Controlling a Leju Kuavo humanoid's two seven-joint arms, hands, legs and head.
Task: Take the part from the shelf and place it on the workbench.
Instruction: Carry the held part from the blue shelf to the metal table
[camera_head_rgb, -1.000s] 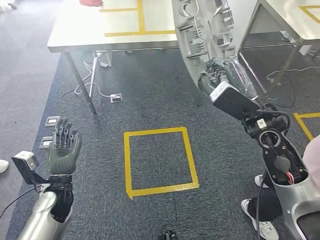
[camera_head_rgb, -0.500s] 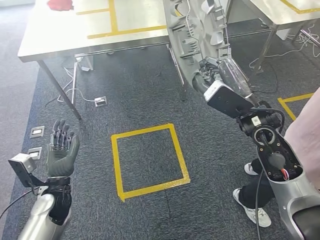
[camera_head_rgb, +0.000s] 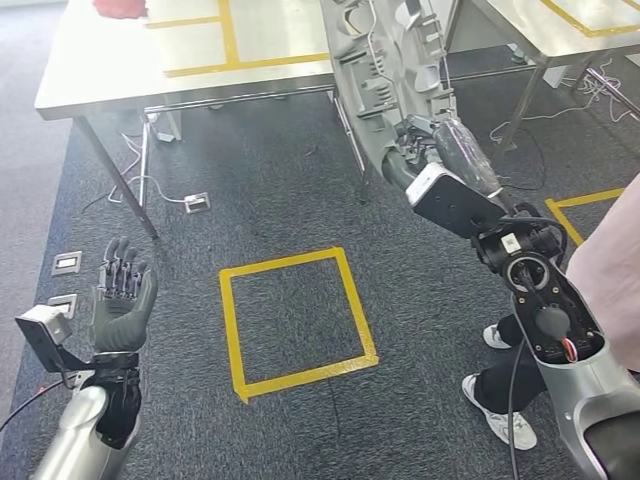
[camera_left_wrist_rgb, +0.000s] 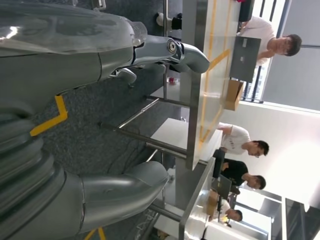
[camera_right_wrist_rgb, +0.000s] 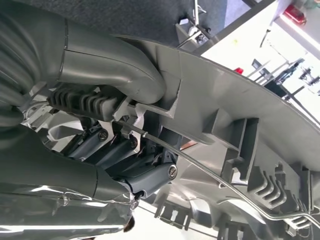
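Note:
A large grey ribbed plastic part (camera_head_rgb: 385, 70) stands nearly upright in the upper middle of the head view, in front of the workbench (camera_head_rgb: 98, 60). My right hand (camera_head_rgb: 423, 140) grips its lower edge; in the right wrist view the thumb (camera_right_wrist_rgb: 113, 65) lies over the part's rim (camera_right_wrist_rgb: 241, 115) and the dark fingers (camera_right_wrist_rgb: 124, 160) curl in behind it. My left hand (camera_head_rgb: 121, 295) is raised at the lower left, palm up with fingers apart and nothing in it; its thumb (camera_left_wrist_rgb: 120, 192) and fingers (camera_left_wrist_rgb: 177, 50) stand wide apart in the left wrist view.
The workbench carries yellow tape lines (camera_head_rgb: 226, 40) and a red object (camera_head_rgb: 117, 8) at its far edge. A second table (camera_head_rgb: 558, 25) stands at the upper right. A yellow taped square (camera_head_rgb: 294, 320) marks the carpet. A person's shoes (camera_head_rgb: 502, 415) and sleeve (camera_head_rgb: 607, 270) are close at the right.
The whole view has shifted as the camera turned: the workbench and floor square slid left. My right hand keeps hold of the part, and the left hand stays raised and open.

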